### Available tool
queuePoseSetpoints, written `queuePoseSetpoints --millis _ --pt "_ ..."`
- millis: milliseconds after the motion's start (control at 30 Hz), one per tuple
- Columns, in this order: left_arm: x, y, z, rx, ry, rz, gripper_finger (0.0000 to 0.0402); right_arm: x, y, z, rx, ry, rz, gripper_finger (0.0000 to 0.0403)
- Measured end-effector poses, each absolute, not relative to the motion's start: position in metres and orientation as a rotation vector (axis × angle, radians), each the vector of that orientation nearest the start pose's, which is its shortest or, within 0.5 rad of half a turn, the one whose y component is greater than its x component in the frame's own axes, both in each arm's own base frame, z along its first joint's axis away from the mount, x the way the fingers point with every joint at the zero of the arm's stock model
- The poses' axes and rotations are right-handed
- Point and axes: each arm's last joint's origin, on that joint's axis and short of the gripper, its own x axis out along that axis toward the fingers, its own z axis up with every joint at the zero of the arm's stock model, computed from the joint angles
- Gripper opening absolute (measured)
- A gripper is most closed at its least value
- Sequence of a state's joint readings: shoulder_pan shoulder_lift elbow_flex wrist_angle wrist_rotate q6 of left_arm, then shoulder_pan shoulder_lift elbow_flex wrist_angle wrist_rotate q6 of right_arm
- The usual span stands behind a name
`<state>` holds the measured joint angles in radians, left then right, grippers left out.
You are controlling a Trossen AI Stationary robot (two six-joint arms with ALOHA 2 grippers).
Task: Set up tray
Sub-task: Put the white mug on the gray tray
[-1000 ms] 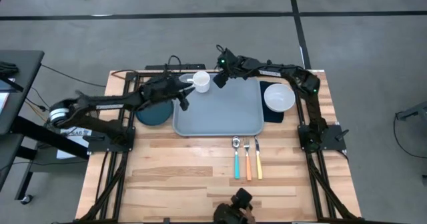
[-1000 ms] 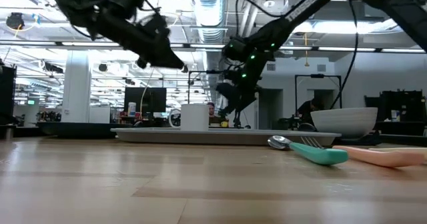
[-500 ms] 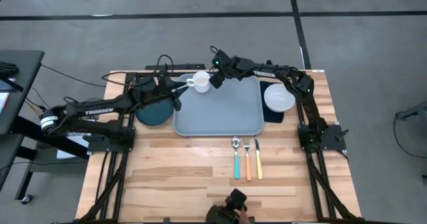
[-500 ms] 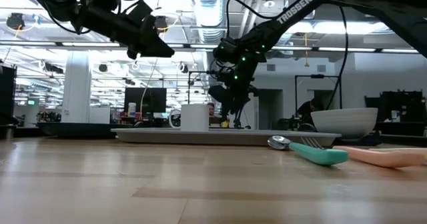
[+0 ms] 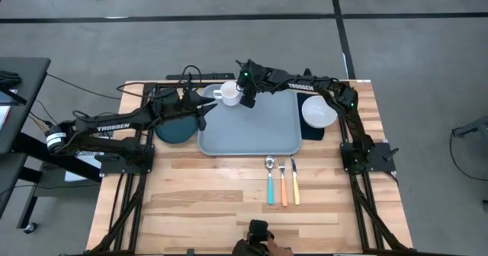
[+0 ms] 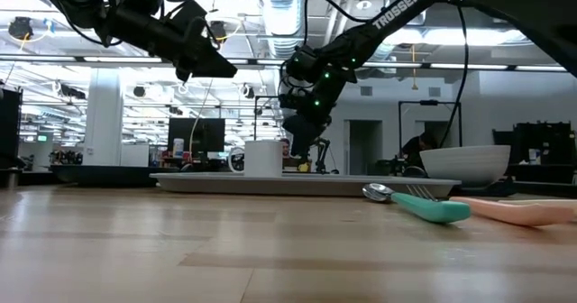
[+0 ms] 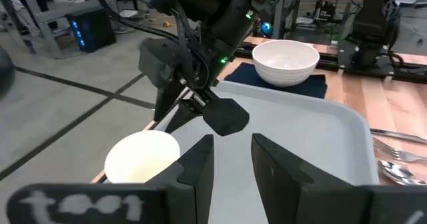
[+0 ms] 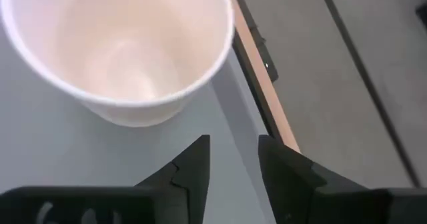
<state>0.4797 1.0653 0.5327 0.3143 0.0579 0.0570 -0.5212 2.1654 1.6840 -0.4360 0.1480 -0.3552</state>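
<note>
Though the tray lies mid-table in the high view, only a white cup stands on it, at its far left corner. The right gripper hangs just beside the cup; the left gripper sits by the tray's left edge, over a teal plate. A bowl on a dark napkin waits off the tray's right side, and a spoon, fork and knife lie on the wood in front of it.

From the low view, both grippers hang above table level, neither holding anything.

Past the left wrist, that claw's fingers stand apart and empty, with the cup and the tray ahead.

Past the right wrist, its fingers stand apart on nothing, the cup just beyond them.

I judge the setup barely begun: plate, bowl, napkin and cutlery remain to be placed.
</note>
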Motion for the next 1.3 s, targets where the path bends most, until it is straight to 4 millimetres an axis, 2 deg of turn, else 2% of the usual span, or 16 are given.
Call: queuePoseSetpoints --millis 233,500,867,1200,1300 --pt "0.203 0.103 0.240 -0.006 0.228 0.397 0.0091 0.412 -0.233 0.186 -0.268 0.998 -0.301 0.0110" --pt "0.203 0.103 0.240 -0.008 0.228 0.398 0.0091 0.418 -0.226 0.188 -0.395 0.984 -0.232 0.0101" --pt "0.203 0.103 0.240 -0.011 0.233 0.398 0.0091 0.435 -0.210 0.207 -0.413 0.888 -0.159 0.0078" --pt "0.203 0.103 0.240 -0.011 0.233 0.398 0.0091 0.442 -0.198 0.208 -0.383 0.849 -0.138 0.0070" --pt "0.203 0.103 0.240 -0.011 0.233 0.398 0.0091 0.443 -0.192 0.207 -0.399 0.884 -0.164 0.0070"
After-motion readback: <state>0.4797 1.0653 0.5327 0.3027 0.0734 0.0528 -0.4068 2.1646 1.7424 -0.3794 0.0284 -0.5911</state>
